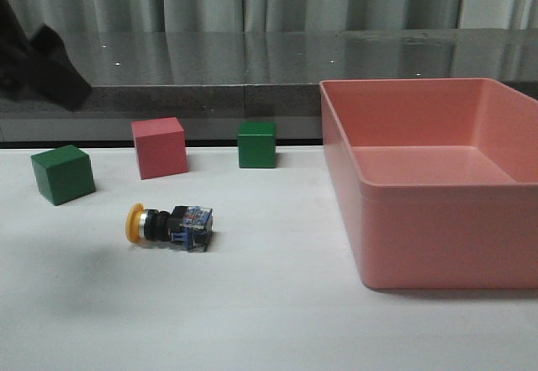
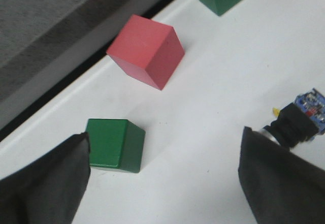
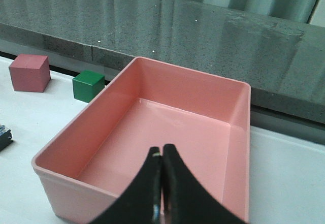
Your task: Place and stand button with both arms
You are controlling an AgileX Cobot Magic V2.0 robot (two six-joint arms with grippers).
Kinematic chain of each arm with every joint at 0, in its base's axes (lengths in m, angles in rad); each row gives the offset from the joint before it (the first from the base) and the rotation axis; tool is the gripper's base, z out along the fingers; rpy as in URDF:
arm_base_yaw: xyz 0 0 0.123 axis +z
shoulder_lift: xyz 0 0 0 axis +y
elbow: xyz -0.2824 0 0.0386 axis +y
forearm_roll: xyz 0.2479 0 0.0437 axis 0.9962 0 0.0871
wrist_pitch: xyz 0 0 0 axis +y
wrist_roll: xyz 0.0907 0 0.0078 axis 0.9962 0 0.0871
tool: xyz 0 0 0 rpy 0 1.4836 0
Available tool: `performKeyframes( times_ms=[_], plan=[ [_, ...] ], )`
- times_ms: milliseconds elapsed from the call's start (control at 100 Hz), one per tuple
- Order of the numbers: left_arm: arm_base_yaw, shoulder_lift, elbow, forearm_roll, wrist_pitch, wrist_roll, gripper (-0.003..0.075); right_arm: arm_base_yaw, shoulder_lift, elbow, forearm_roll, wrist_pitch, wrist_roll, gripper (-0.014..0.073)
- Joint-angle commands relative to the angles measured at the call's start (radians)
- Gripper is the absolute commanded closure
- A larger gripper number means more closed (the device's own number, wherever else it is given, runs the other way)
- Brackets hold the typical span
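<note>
The button (image 1: 171,225) lies on its side on the white table, yellow cap to the left, blue and clear base block to the right. In the left wrist view it (image 2: 300,121) shows partly behind the right-hand finger. My left gripper (image 2: 165,181) is open and empty above the table, with a green cube (image 2: 114,145) beside its other finger. Part of the left arm (image 1: 42,64) shows at the upper left of the front view. My right gripper (image 3: 161,154) is shut, holds nothing, and is held up in front of the pink bin (image 3: 231,89). It is out of the front view.
A green cube (image 1: 62,173), a pink cube (image 1: 159,146) and a second green cube (image 1: 256,144) stand behind the button. The large empty pink bin (image 1: 370,190) fills the right of the table. A dark stone ledge (image 1: 252,60) runs along the back.
</note>
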Motion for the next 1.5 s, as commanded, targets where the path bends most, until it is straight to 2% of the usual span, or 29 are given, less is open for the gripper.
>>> performKeyframes(
  times_ms=[0,80,150,330,440,620,850,910,1050,1220,1490],
  plan=[
    [-0.015,0.07,-0.076,-0.009,-0.025,0.071,0.0151,-0.006,0.004,-0.028,0.018,-0.065,0.003,0.0655],
    [-0.024,0.135,-0.114,-0.055,0.037,0.148,0.0151,-0.006,0.004,-0.028,0.018,-0.065,0.003,0.0655],
    [-0.031,0.162,-0.134,-0.158,0.085,0.272,0.0151,-0.006,0.004,-0.028,0.018,-0.065,0.003,0.0655],
    [-0.008,0.165,-0.167,-0.64,0.282,0.783,0.0151,-0.006,0.004,-0.028,0.018,-0.072,0.003,0.0655],
    [0.055,0.165,-0.172,-0.894,0.438,1.044,0.0151,-0.006,0.004,-0.028,0.018,-0.072,0.003,0.0655],
    [0.176,0.18,-0.172,-1.099,0.545,1.295,0.0152,-0.006,0.004,-0.028,0.019,-0.072,0.003,0.0655],
    [0.208,0.184,-0.172,-1.189,0.55,1.302,0.0152,-0.006,0.004,-0.028,0.021,-0.072,0.003,0.0655],
    [0.206,0.191,-0.169,-1.181,0.572,1.367,0.0152,-0.006,0.004,-0.028,0.021,-0.072,0.003,0.0655],
    [0.208,0.248,-0.169,-1.211,0.736,1.603,0.0152,-0.006,0.004,-0.028,0.025,-0.07,0.003,0.0655],
    [0.208,0.34,-0.169,-1.255,0.801,1.686,0.0152,-0.006,0.004,-0.028,0.025,-0.067,0.003,0.0655],
    [0.225,0.433,-0.169,-1.257,0.813,1.809,0.0152,-0.006,0.004,-0.028,0.025,-0.065,0.003,0.0655]
  ],
)
